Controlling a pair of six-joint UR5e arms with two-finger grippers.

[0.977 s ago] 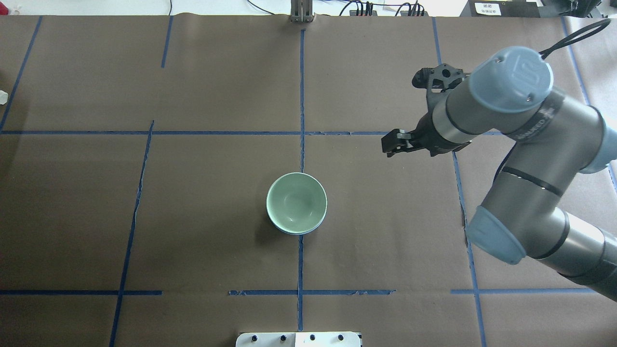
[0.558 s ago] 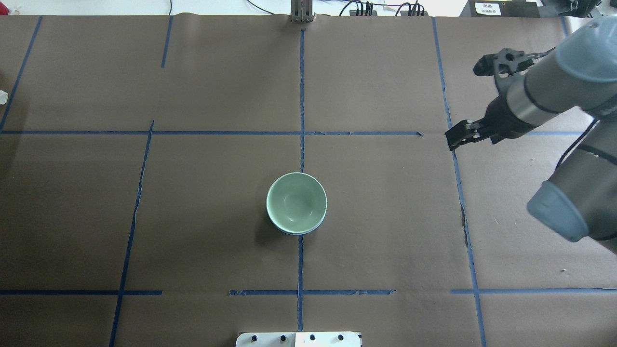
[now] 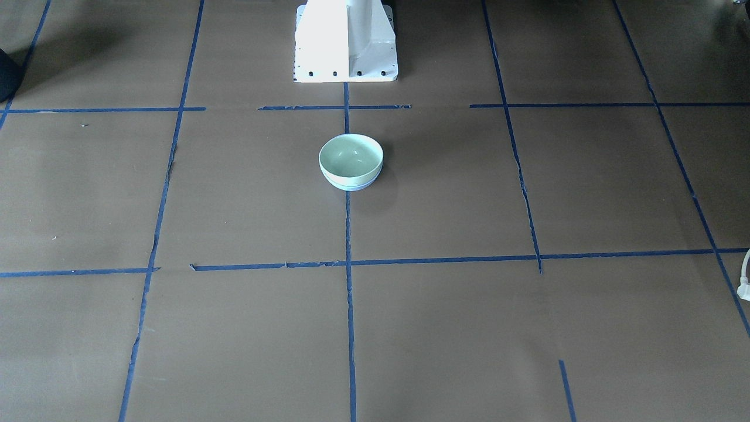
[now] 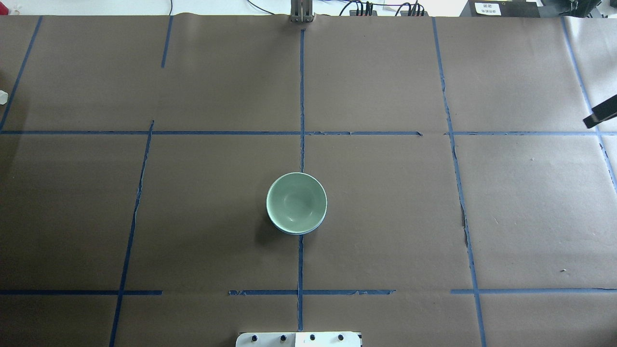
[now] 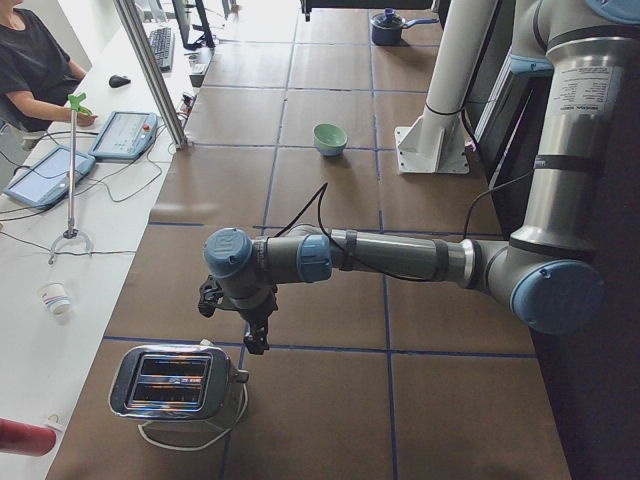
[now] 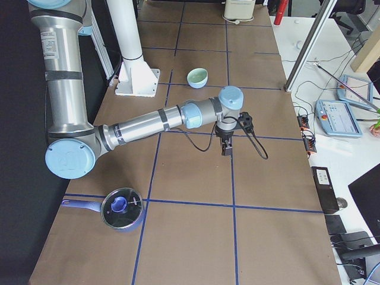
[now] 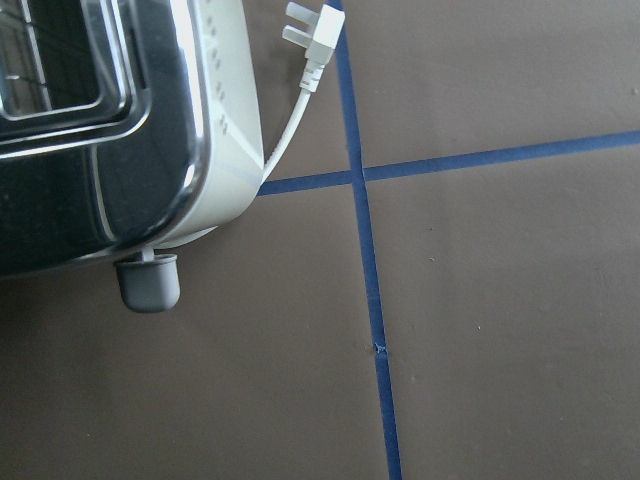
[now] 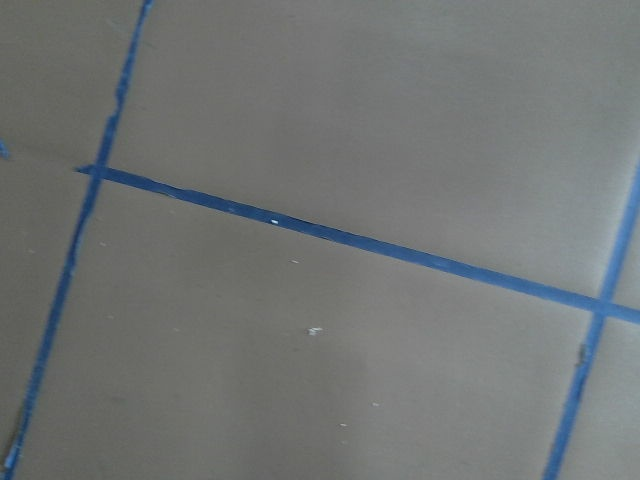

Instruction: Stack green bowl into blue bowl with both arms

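The green bowl [image 4: 296, 202] sits nested inside the blue bowl [image 4: 295, 233] at the table's centre; only a thin blue rim shows under it. The stack also shows in the front view, green bowl [image 3: 350, 153] over blue bowl [image 3: 351, 186]. No gripper is near it. My right gripper [image 4: 600, 117] is a black sliver at the overhead view's right edge; in the right side view it [image 6: 226, 148] hangs over bare table, and I cannot tell if it is open. My left gripper [image 5: 255, 340] hangs beside a toaster; I cannot tell its state.
A chrome toaster [image 5: 175, 382] with a white plug [image 7: 312, 35] stands at the table's left end. A blue pot with a glass lid [image 6: 122, 208] stands at the right end. The white pedestal [image 3: 345, 41] stands behind the bowls. A person [image 5: 35, 70] sits at the side desk.
My right arm has swung away to the right and almost left the overhead view. The stacked bowls have not moved.
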